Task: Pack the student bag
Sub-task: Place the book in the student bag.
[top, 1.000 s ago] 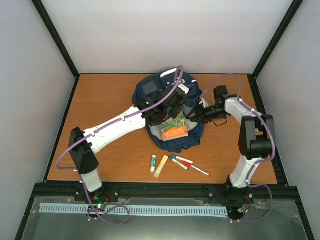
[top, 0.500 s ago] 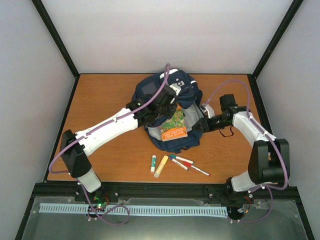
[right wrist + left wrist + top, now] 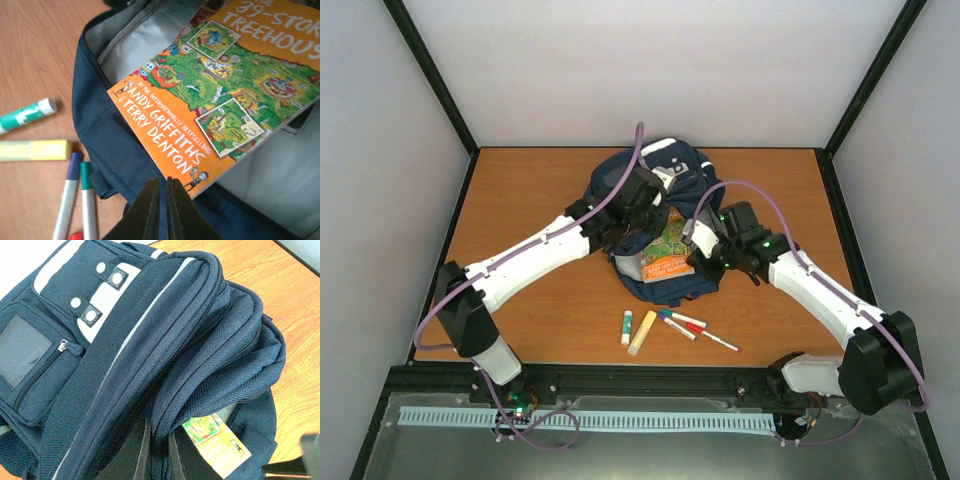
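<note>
The student bag lies in the middle of the table, navy with a white patch, its main compartment open toward the near side. An orange and green book sticks halfway out of the opening. My left gripper is shut on a fold of the bag's upper rim and holds it raised over the book. My right gripper is shut and empty, hovering just above the bag's lower rim, beside the book's near corner.
On the table in front of the bag lie a green-and-white glue stick, a yellow highlighter and three markers. The glue stick, highlighter and markers lie in front of my right gripper.
My right arm has swung in from the bag's right side to over its front rim by the book. My left gripper has kept hold of the bag's rim.
</note>
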Controlling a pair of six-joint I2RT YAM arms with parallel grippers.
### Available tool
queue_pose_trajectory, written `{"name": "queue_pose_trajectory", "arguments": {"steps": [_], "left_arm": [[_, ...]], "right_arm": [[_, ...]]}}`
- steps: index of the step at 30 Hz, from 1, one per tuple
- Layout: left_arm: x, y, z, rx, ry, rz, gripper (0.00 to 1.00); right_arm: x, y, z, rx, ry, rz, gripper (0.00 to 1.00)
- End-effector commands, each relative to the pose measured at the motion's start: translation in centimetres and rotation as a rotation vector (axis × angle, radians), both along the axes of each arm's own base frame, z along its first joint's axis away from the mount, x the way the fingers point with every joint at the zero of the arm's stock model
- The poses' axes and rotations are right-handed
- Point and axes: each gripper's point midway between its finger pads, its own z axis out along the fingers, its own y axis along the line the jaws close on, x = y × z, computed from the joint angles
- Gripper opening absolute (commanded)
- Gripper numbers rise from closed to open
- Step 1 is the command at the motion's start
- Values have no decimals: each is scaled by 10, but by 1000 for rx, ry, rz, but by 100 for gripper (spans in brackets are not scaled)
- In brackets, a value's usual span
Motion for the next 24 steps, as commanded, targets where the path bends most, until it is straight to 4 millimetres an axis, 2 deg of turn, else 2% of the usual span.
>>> {"name": "queue_pose_trajectory", "arguments": {"steps": [1,12,24], "left_arm": [[5,8,48,-129,-81,50,1],[10,13,47,-160,-52,55,1],[14,14,41,-150,-44,65,1]], "right_arm": [[9,7,-16,-146,-162,67,7],[-1,37,-48,-231,-227,202,4],[1,49,-71,-307,-276,288,3]]}}
